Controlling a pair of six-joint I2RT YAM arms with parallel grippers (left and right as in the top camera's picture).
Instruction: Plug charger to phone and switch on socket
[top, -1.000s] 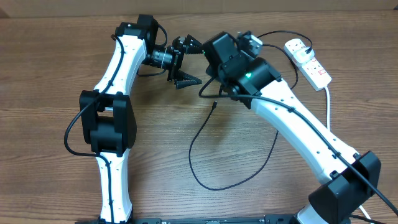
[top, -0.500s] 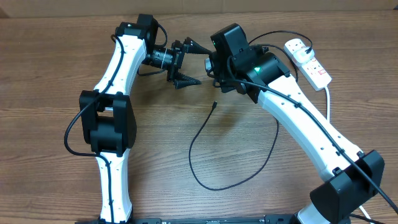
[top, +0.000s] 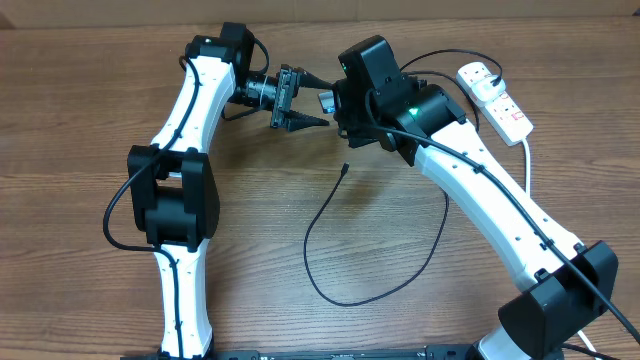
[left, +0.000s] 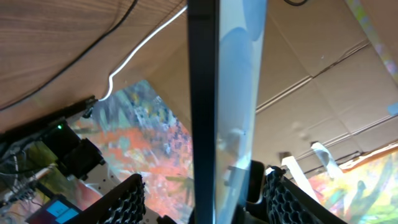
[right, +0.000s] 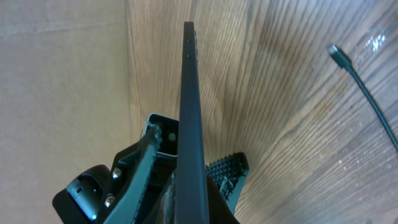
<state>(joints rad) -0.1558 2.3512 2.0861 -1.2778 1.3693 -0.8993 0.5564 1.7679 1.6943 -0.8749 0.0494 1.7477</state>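
The phone (right: 189, 93) stood on edge above the table (top: 80, 120), between the left gripper (top: 320, 101) and the right gripper (right: 193, 158). The charger (top: 307, 240) lay before it, and the socket (top: 497, 98) lay further right.

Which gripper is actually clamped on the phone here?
The right gripper: its fingers press the phone from both sides. The left gripper only straddles the phone, its jaws wider than it, with a gap showing.

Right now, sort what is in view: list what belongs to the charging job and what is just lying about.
For the job: slim dark-framed smartphone with lit blue screen; long thin black charger cable; white power strip with red switches.
Just there: brown wooden table; brown cardboard wall.
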